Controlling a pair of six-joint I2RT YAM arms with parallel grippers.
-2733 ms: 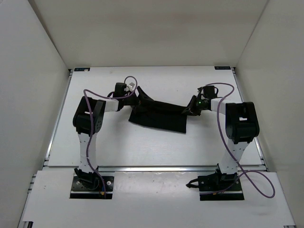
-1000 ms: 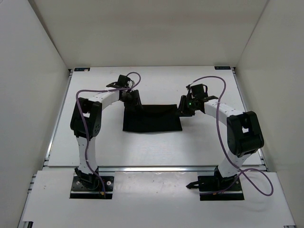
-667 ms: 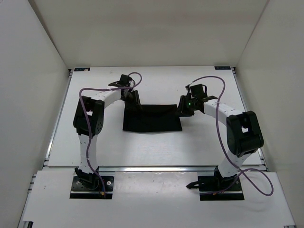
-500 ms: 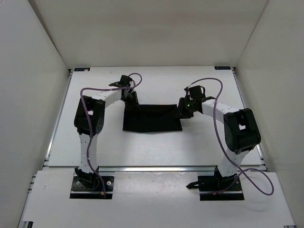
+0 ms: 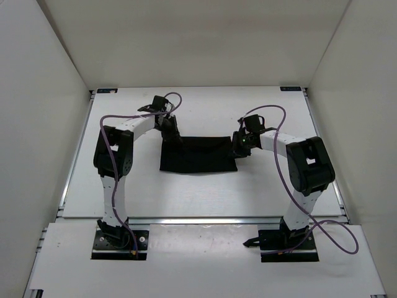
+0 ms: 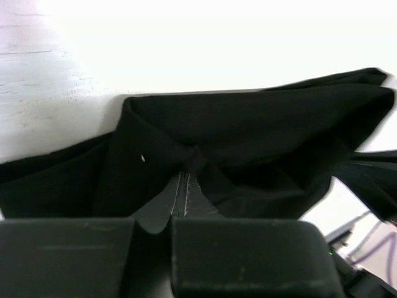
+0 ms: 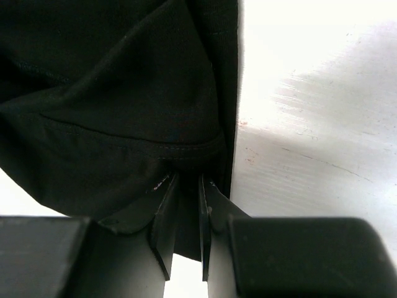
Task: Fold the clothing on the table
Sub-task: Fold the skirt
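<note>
Two clothing [image 6: 248, 130] pinches, wrist views only

White links [image 5: 110, 198], fat black joint housings [image 5: 308, 164], purple cables [image 5: 271, 107] looping off each, black base plates [image 5: 119, 244]. Left gripper [image 6: 184, 186] and right gripper [image 7: 185, 205]: matte black, thin flat fingers [image 7: 164, 223].

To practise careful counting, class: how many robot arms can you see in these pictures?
2. The left arm reaches the clothing's far-left corner; the right arm reaches the middle of its right edge. No other arm shows in any view.
</note>
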